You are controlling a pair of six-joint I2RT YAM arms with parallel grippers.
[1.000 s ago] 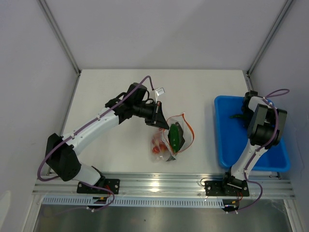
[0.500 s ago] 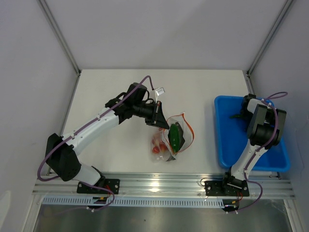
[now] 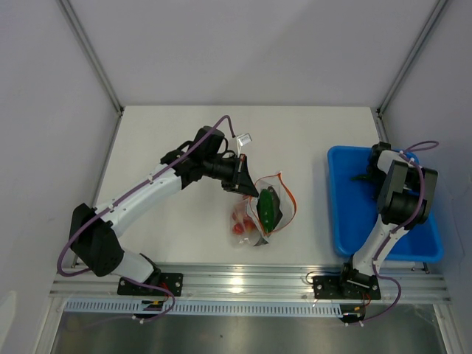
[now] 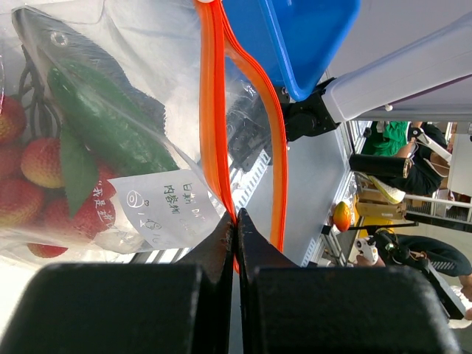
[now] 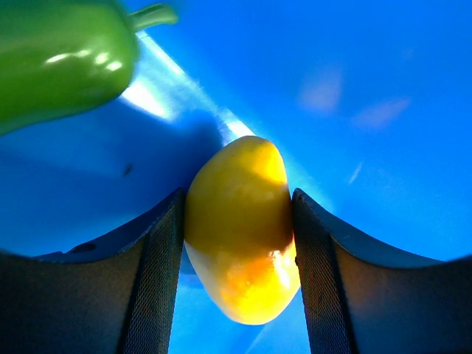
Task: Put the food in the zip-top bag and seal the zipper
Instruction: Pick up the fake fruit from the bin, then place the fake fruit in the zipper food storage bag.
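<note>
At left-centre of the table (image 3: pixel 169 133): left gripper (image 4: pixel 236 221) pinched fully together on the orange zipper strip (image 4: pixel 210 110), at one end of the bag (image 3: pixel 280 188) mouth. Past the pinch the two sides of the strip spread apart, so the mouth is unsealed.

Bag lies mid-table, toward the front edge. Contents: red lychees (image 4: pixel 44 162) with a green leaf, and a long green pepper (image 4: pixel 103 118) lying against them.

Far right: blue bin (image 3: pixel 343 221). Right gripper (image 5: pixel 236 221) is down inside it, narrowed, one pad against each side of the yellow mango (image 5: pixel 240 236). Green toy vegetable (image 5: pixel 59 59) also lies in the bin, clear of the fingers.
</note>
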